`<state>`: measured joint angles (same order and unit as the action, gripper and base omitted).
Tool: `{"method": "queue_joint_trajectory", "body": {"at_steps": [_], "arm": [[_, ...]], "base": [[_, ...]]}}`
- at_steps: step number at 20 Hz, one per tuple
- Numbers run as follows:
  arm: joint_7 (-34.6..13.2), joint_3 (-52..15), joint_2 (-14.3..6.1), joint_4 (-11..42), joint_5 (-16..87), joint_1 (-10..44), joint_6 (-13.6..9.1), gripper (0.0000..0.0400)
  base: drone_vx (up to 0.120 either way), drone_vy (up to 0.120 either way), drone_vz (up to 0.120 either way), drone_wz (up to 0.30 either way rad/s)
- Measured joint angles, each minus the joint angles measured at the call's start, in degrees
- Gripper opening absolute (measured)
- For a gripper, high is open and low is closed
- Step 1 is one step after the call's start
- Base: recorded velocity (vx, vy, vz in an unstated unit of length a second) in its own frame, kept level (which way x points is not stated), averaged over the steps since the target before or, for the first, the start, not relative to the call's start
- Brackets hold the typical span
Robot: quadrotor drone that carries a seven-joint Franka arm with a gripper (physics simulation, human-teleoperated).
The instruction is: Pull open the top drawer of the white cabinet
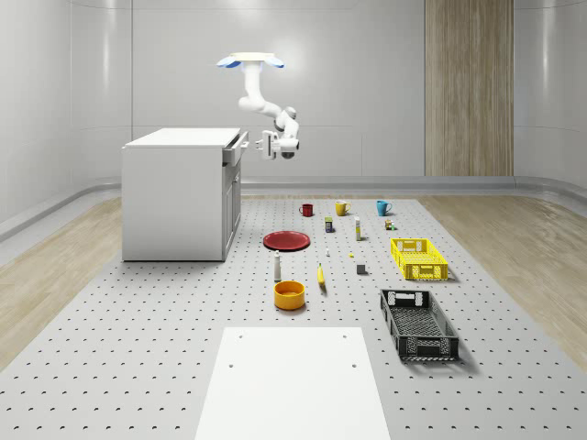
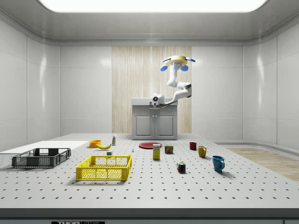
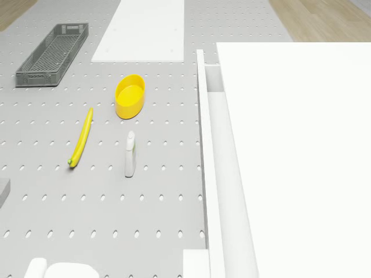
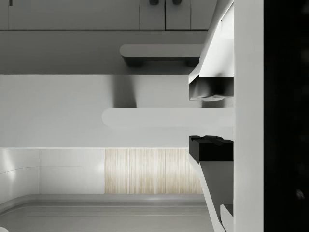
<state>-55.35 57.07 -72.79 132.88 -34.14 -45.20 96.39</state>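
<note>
Room: white-panelled walls, wood strip behind, perforated grey floor (image 1: pixel 138 330).
Cabinet (image 1: pixel 174 206): white, at whole-scene view's left, on the floor.
Top drawer (image 1: pixel 234 147): pulled out slightly.
Drone (image 1: pixel 250 62): hovers just beside cabinet's front, above it.
Hand (image 4: pixel 211 117): at drawer handle (image 4: pixel 159 117), fingers (image 4: pixel 210 89) narrowly apart on either side of the bar.
Floor items: bowl (image 3: pixel 129 96), banana (image 3: pixel 81 139), bottle (image 3: pixel 130 154).

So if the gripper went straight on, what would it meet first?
Likely the drawer handle, sitting between the gripper's open fingers; then the drawer front. Depth is unclear.
</note>
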Motion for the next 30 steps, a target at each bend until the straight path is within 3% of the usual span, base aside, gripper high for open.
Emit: {"method": "queue_joint_trajectory", "body": {"at_steps": [5, 11, 14, 17, 22, 30], "arm": [[-0.1, -0.1, -0.2, 0.2, 0.1, -0.1, 0.3, 0.0105], [0.3, -1.7, -0.2, 2.5, -1.1, 0.0, 2.7, 0.0105], [0.6, -2.8, -0.1, 4.0, -2.0, 0.1, 4.3, 0.021], [1.0, -3.8, 0.0, 5.3, -2.9, 0.1, 5.8, 0.026], [1.6, -5.6, 0.4, 7.3, -4.6, 0.0, 8.2, 0.0292], [2.4, -7.3, 0.9, 9.0, -6.4, 0.0, 10.3, 0.0303]], "base": [[0.0, 0.072, 0.0, 0.0], [0.0, 0.0, 0.0, 0.0], [0.0, 0.0, 0.0, 0.0], [0.0, 0.0, 0.0, 0.0], [0.0, 0.0, 0.0, 0.0], [0.0, 0.0, 0.0, 0.0]]}}
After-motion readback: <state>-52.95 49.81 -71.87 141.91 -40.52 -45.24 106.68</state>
